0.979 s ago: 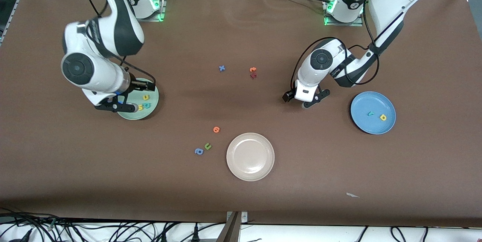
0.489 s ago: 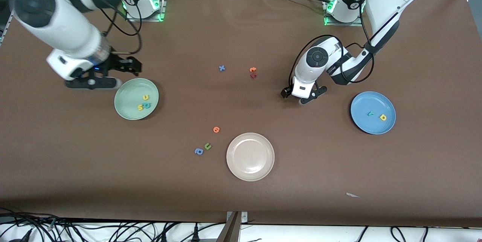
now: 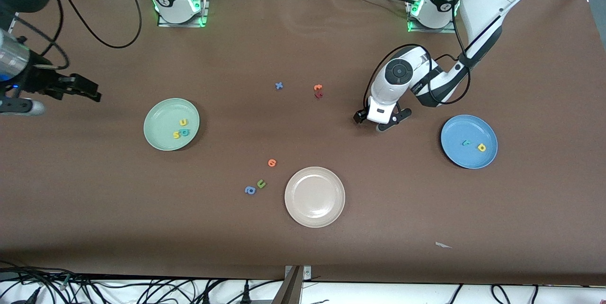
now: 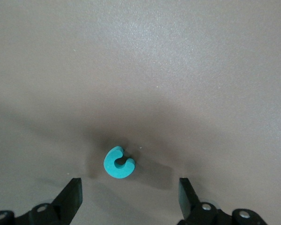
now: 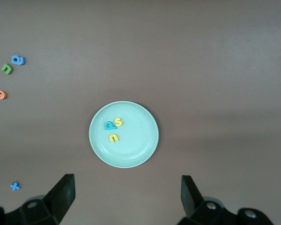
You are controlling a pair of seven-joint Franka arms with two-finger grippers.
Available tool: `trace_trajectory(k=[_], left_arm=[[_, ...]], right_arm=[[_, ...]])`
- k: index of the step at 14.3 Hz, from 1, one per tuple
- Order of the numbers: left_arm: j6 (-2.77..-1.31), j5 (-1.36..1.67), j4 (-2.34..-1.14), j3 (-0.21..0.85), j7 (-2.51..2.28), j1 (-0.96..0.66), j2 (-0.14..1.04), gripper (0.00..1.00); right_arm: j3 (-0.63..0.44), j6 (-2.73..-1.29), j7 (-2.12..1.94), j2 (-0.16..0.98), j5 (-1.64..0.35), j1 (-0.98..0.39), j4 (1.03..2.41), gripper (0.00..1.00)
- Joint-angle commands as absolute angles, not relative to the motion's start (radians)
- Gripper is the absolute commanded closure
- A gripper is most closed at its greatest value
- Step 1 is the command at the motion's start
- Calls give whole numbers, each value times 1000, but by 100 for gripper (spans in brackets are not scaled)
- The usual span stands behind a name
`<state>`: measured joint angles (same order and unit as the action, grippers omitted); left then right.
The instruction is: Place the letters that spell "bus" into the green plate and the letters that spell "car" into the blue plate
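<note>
The green plate (image 3: 161, 117) holds a yellow u (image 3: 183, 122), a yellow s (image 3: 176, 134) and a teal b (image 3: 185, 132). The right wrist view shows the same plate (image 5: 131, 150) from high up. My right gripper (image 3: 59, 99) hangs open and empty over the table's edge at the right arm's end. On the blue plate (image 3: 461, 126) lie a teal r (image 3: 466, 142) and a yellow a (image 3: 481, 147). My left gripper (image 3: 378, 122) is low over the table beside the blue plate, open (image 4: 129, 193). A teal c (image 4: 118, 163) lies flat just clear of its fingertips, untouched.
A beige plate (image 3: 315, 219) sits nearer the front camera at mid-table. Loose letters: blue x (image 3: 279, 85), orange (image 3: 318, 87), dark red (image 3: 318, 95), orange (image 3: 271, 163), olive u (image 3: 261, 183), blue a (image 3: 250, 190). A white scrap (image 3: 443, 245) lies near the front edge.
My right gripper has lifted off the green plate and swung away to the table's end, leaving three letters in the plate. My left gripper shifted slightly, then held still.
</note>
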<state>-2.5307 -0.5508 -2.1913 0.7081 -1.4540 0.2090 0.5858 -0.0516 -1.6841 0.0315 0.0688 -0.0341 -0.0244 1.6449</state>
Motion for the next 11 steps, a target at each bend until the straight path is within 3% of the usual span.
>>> trace_trajectory(k=[1, 4, 11], left_arm=[[-2523, -594, -2192, 703, -1493, 204, 572, 9], [-2523, -594, -2191, 703, -1493, 204, 572, 9], [-2523, -594, -2186, 701, -1491, 206, 574, 9]], right_arm=[[55, -1660, 24, -6, -43, 55, 1675, 0], [101, -1657, 25, -26, 18, 57, 1686, 0], [100, -1652, 23, -18, 18, 55, 1683, 0]])
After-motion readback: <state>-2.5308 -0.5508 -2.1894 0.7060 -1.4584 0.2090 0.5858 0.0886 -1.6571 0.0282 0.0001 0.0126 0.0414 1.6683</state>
